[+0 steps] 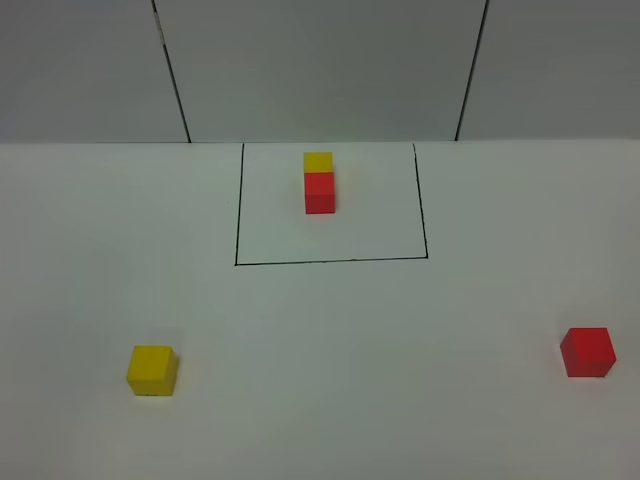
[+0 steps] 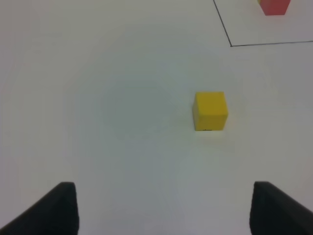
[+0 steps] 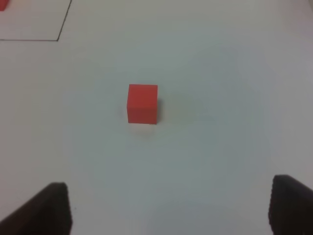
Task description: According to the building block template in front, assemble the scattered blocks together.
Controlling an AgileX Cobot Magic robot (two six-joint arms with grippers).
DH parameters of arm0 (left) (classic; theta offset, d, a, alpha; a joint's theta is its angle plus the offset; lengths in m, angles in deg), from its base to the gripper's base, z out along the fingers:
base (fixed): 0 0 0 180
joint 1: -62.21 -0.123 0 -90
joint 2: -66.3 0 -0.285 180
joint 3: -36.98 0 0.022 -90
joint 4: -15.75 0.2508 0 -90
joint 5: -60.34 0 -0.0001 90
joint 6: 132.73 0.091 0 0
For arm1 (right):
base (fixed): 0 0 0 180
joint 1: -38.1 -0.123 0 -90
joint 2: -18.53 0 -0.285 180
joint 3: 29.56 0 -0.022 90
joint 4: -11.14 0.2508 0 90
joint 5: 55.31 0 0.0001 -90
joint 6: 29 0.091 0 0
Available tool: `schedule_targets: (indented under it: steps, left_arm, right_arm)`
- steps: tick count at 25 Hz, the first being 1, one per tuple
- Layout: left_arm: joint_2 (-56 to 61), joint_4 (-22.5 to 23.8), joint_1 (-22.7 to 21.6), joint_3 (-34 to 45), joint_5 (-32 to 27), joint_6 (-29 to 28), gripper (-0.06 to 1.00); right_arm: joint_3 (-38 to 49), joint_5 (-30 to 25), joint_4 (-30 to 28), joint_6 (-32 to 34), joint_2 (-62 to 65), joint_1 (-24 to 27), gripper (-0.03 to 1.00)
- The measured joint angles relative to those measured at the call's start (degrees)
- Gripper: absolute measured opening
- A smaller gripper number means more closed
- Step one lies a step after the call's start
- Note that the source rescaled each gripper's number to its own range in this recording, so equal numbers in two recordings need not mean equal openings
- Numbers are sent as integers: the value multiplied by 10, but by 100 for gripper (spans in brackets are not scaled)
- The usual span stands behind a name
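Small matte yellow cube (image 1: 151,369) on white surface (image 1: 350,420), 7 o'clock from black-framed template pair (image 1: 319,182); left pincer (image 2: 164,198) nearer, apart, empty, cube ahead. Small matte red cube (image 1: 587,352) at 4 o'clock; right pincer (image 3: 168,196) apart, empty.

Apart: yellow cube (image 1: 152,369), red cube (image 1: 587,352)

Red cube (image 3: 142,104) lies apart from the spread right gripper (image 3: 169,182)

The white table (image 1: 330,430) is carrying a black frame (image 1: 330,262) at its far side, with a joined yellow-red pair (image 1: 320,185) sitting inside. A yellow cube (image 1: 151,369) is lying near-left and a red cube (image 1: 587,352) near-right, well apart.
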Motion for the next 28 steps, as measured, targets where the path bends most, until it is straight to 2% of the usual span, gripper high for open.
schedule_targets:
  steps: [28]
  left_arm:
    - [-4, 1, 0, -1, 5, -3, 61]
  right_arm:
    - [0, 0, 0, 0, 0, 0, 67]
